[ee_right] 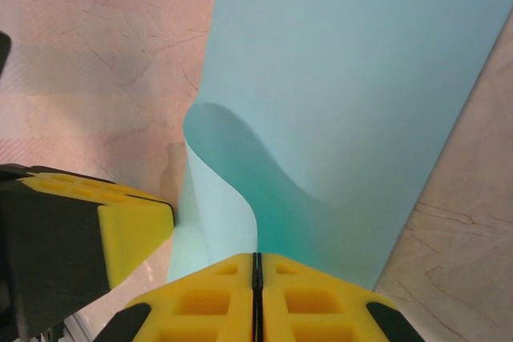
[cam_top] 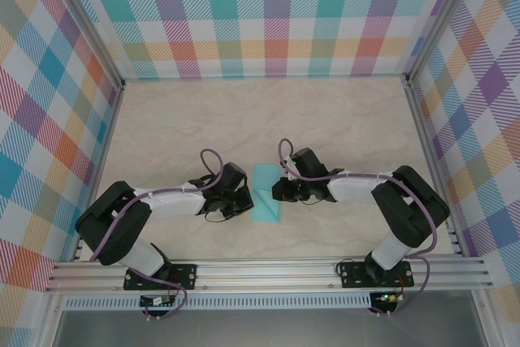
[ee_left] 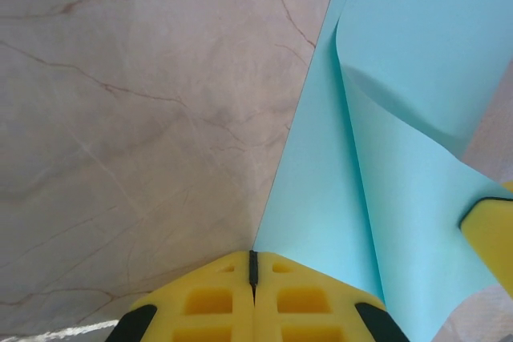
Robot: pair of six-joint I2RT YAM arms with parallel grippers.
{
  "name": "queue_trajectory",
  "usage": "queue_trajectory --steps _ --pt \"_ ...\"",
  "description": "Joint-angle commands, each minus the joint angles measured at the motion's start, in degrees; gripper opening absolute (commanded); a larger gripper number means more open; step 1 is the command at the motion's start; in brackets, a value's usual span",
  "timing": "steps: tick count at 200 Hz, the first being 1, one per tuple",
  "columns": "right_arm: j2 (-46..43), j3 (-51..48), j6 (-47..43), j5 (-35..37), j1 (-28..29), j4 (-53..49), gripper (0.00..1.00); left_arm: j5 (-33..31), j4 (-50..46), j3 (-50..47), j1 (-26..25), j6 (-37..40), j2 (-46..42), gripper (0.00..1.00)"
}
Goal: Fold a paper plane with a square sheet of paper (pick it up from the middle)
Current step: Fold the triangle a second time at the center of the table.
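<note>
We see the square sheet of paper (cam_top: pixel 265 193), thin, smooth, light teal and unmarked, lying on the veined, marble-look surface (ee_left: pixel 120 118) between the arms, with one flap curling upward. The right end effector (ee_right: pixel 256 258), its yellow pads pressed together, pinches that flap. The left end effector (ee_left: pixel 253 255) is closed at the paper's edge; we cannot tell whether it grips the sheet.

The square sheet of paper (cam_top: pixel 265 193) is thin, smooth, matt light-teal paper, supple enough to curl into a rounded fold. The surface (cam_top: pixel 341 119) looks like pale marble-patterned laminate, smooth with a faint sheen. The fingers (ee_left: pixel 232 278) are matt yellow moulded plastic with black backing. The front rail (cam_top: pixel 268 270) is ribbed bare aluminium. The walls (cam_top: pixel 276 14) carry a matt printed plaid.
</note>
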Motion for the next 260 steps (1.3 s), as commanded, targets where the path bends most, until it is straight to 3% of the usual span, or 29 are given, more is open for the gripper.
queue_trajectory --steps 1,117,260 --pt "1.19 1.02 -2.09 -1.96 -0.31 1.13 0.1 -0.77 -2.29 2.13 -0.54 1.79 -1.77 0.0" --pt "3.31 2.96 -6.17 -3.24 -0.33 0.3 0.11 0.49 -2.25 4.64 -0.56 3.66 -4.39 0.02" --pt "2.97 2.05 -6.49 -1.21 -0.4 -0.56 0.12 2.18 2.41 7.61 -1.09 2.51 1.97 0.05"
